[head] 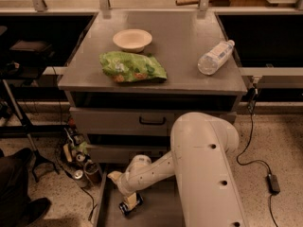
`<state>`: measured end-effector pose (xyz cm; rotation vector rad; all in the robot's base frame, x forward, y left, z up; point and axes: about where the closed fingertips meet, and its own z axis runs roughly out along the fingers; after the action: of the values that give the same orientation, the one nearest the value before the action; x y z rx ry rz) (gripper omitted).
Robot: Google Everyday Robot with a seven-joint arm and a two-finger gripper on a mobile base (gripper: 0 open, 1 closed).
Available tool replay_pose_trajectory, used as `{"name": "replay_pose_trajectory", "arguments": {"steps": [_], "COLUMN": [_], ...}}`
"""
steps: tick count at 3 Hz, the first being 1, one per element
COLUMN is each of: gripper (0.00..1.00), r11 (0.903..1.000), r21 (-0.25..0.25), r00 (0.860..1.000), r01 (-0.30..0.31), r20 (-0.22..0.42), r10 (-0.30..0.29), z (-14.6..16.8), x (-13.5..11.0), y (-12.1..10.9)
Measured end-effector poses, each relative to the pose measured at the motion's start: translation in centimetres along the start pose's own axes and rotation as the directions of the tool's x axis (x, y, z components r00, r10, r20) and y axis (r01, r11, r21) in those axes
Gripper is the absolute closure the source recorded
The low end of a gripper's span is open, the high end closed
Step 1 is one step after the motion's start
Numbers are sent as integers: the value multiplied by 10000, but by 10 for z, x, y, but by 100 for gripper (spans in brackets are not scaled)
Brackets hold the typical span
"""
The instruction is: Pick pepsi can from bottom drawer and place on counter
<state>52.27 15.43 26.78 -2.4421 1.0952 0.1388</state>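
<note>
The bottom drawer (158,211) is pulled open at the foot of the cabinet, showing its flat grey floor. The pepsi can (129,206), small and dark blue, sits at the drawer's front left. My gripper (131,200) is down in the drawer right at the can, at the end of my white arm (203,164), which reaches in from the right. A gripper finger covers the middle of the can. The counter (180,37) is the grey top of the cabinet above.
On the counter lie a cream bowl (132,39), a green snack bag (132,67) and a clear water bottle (215,56). A shut drawer with a black handle (152,121) sits above. Cans and cables (79,167) clutter the floor to the left. A power cable (273,183) lies on the right.
</note>
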Motion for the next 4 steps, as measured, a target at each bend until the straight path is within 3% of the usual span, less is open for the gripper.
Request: {"name": "replay_pose_trajectory", "arguments": {"steps": [2,4], "gripper": [0,0], "r11": [9952,9806], "r21": [22,-293], "r00": [9952,9810], "r01": [-974,-1941], "r20": [-36,23], "r10": [974,1942], "z": [61,109], "x": [33,52], "y": [28,71]}}
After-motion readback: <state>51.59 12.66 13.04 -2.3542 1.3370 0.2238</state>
